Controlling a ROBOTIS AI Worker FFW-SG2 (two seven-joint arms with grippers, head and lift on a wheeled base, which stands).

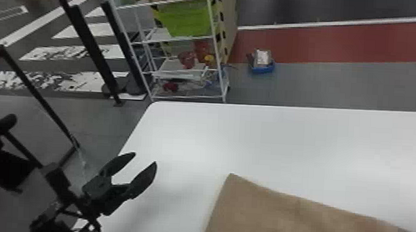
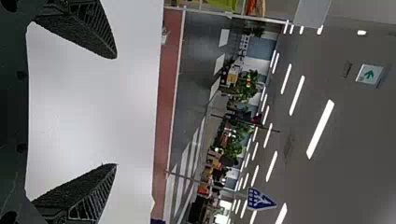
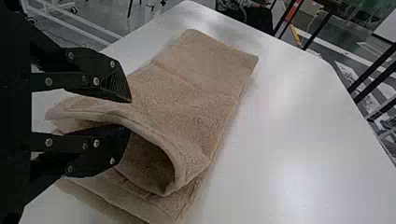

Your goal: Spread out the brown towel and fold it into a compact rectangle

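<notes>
White table (image 1: 284,141) separates left claw (image 1: 145,158) from edge of towel (image 1: 300,219).

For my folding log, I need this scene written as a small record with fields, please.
towel: brown, folded in layers, raised fold at one end
surface: white table
left gripper: open, empty, near the table's left edge
right gripper: partly closed, one finger above the towel's upper layer, one inside the fold
background: white shelf rack beyond the table

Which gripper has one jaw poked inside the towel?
The right gripper: one jaw is inside the folded brown towel, the other above it. The left gripper is away from it, jaws empty.
</notes>
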